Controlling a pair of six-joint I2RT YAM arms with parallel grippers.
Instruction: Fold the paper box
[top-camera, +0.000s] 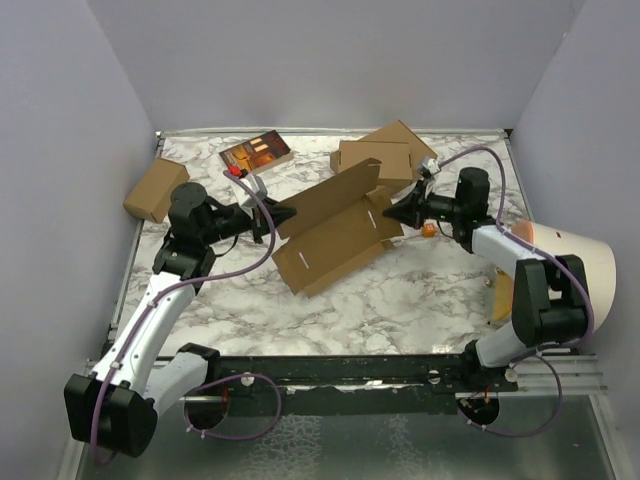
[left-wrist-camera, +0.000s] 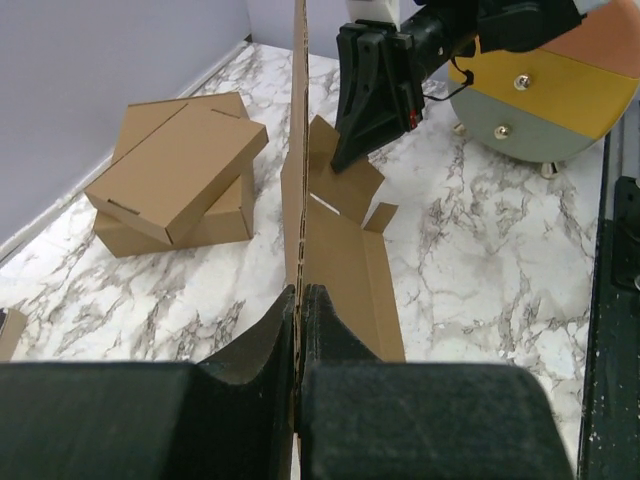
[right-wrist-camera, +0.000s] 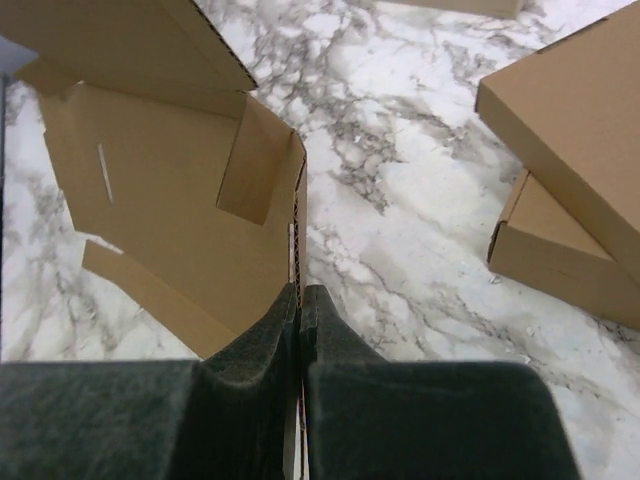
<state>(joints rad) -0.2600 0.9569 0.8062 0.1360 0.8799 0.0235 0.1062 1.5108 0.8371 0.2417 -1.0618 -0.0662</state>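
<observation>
Two of my grippers have hold of the paper box (top-camera: 338, 240), which hangs half-formed over the middle of the table (top-camera: 420, 300), its base tilted off the marble and one long wall raised. Its long axis runs on a slant, from near my left side up toward the far right, and it lies between my two arms, so neither has to reach.

My left gripper (top-camera: 285, 213) is clenched on the edge of the raised wall at the left end; through that wrist's camera the cardboard stands as a thin upright sheet pinched between the fingers. My right gripper (top-camera: 397, 213) is clamped on the short end flap at the opposite end.

I judge the next fold turns on that flap swinging inward along the slant.

Behind the right gripper sits a stack of two boxes (top-camera: 385, 158), well apart; a small carton (top-camera: 155, 188) rests at the far left.
</observation>
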